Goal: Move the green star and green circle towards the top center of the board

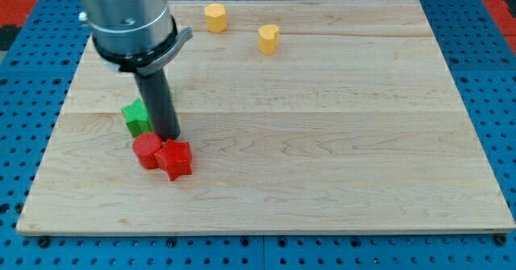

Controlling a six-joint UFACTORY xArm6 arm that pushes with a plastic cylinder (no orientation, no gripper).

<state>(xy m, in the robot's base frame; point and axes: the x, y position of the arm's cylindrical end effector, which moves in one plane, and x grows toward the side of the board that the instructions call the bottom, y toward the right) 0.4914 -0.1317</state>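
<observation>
A green block [135,117] sits at the view's left on the wooden board [322,141], partly hidden behind my rod; its shape is a star and only one green block shows. My tip [171,136] stands just to the right of the green block, touching or nearly touching it. It is just behind a red round block [147,151] and a red star [175,158], which lie side by side just in front of it.
A yellow hexagon-like block [214,17] and a yellow heart-like block [268,38] sit near the board's top, left of centre. The arm's grey body [129,20] covers the top left corner. Blue pegboard surrounds the board.
</observation>
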